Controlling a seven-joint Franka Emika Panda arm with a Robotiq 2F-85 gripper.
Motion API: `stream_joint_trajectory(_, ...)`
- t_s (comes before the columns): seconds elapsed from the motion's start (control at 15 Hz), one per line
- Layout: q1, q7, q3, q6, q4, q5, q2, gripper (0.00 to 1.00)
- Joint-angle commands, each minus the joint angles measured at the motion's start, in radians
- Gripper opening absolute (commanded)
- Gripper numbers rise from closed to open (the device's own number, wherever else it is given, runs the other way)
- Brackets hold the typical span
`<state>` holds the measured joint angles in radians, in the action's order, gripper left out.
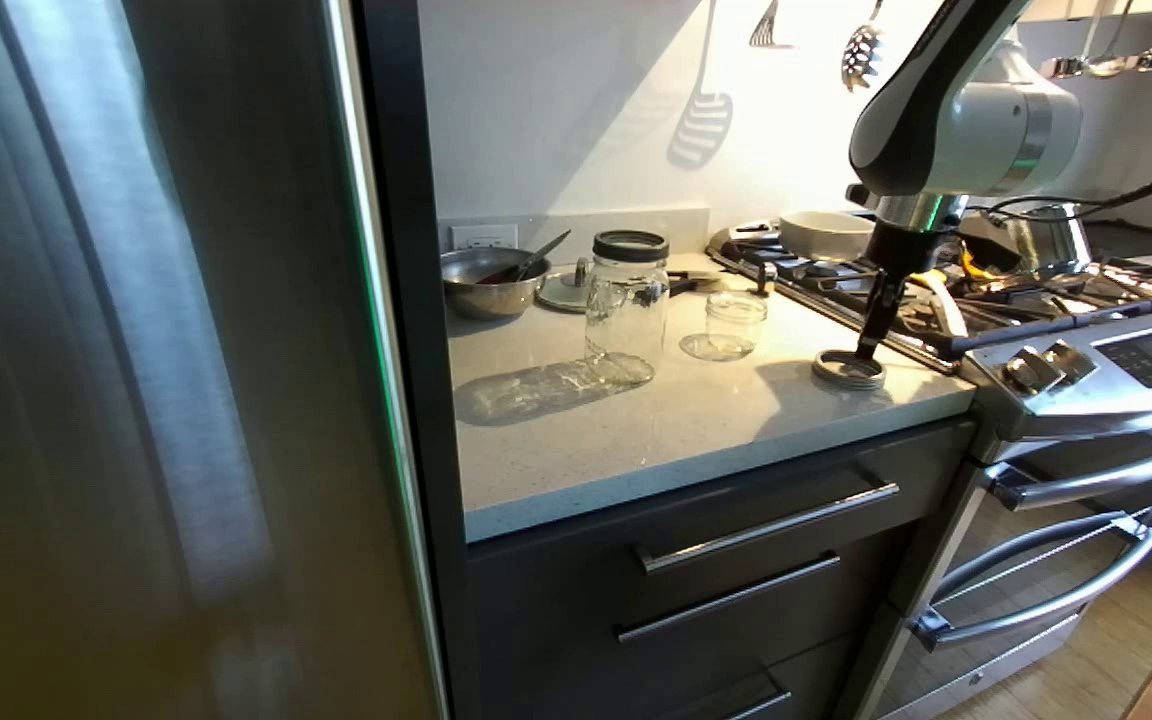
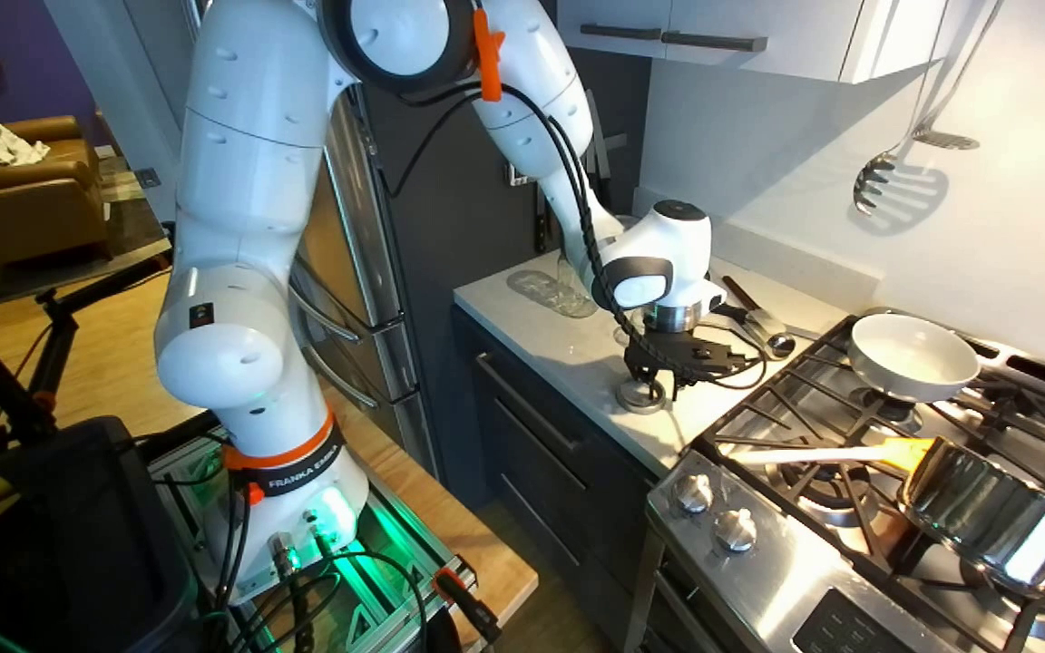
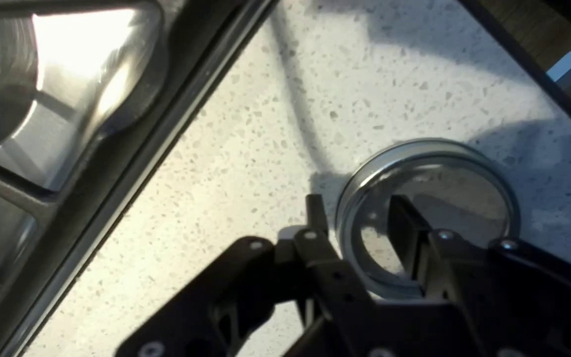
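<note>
A round metal jar lid or ring [image 1: 848,382] lies flat on the pale speckled counter [image 1: 676,425] near its front edge, close to the stove. It shows in an exterior view [image 2: 639,397] and in the wrist view [image 3: 429,148]. I cannot tell whether its middle is open. My gripper [image 3: 356,203] points down and is open, with the ring's rim between its fingers. In the wrist view one finger is over the ring's inside and the other just outside its rim. Whether they touch it is unclear. The gripper is low at the ring in both exterior views [image 1: 870,345] [image 2: 657,385].
A tall glass jar with a dark rim [image 1: 626,310] and a short glass jar [image 1: 736,322] stand on the counter. A metal bowl [image 1: 496,290] is at the back. The stove [image 3: 132,163] carries a white bowl [image 2: 913,354], a steel pot [image 2: 999,517] and a wooden-handled utensil [image 2: 813,455].
</note>
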<state>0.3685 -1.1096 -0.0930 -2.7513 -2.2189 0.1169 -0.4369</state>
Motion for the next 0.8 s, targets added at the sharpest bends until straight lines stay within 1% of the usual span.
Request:
stream_joint_trajectory(0.0,0.031,0.017,0.029,-0.005,0.015,-0.003,-0.02,0.5)
stream_joint_trajectory(0.07,0.03,0.02,0.028,-0.007,0.016,-0.005,-0.022,0.62)
stream_joint_trajectory(0.13,0.03,0.025,0.028,-0.008,0.018,-0.005,-0.023,0.72)
stream_joint_trajectory(0.27,0.031,0.031,0.03,-0.009,0.021,-0.004,-0.026,0.85)
stream_joint_trajectory(0.33,0.031,0.035,0.029,-0.01,0.022,-0.006,-0.027,0.81)
stream_joint_trajectory(0.4,0.031,0.037,0.03,-0.011,0.024,-0.005,-0.029,0.75)
stream_joint_trajectory(0.47,0.032,0.039,0.032,-0.011,0.025,-0.005,-0.031,0.63)
stream_joint_trajectory(0.53,0.033,0.042,0.033,-0.012,0.026,-0.005,-0.034,0.54)
stream_joint_trajectory(0.6,0.034,0.044,0.034,-0.013,0.027,-0.006,-0.036,0.47)
stream_joint_trajectory(0.67,0.034,0.047,0.035,-0.012,0.029,-0.006,-0.039,0.37)
stream_joint_trajectory(0.73,0.034,0.048,0.036,-0.012,0.03,-0.007,-0.041,0.3)
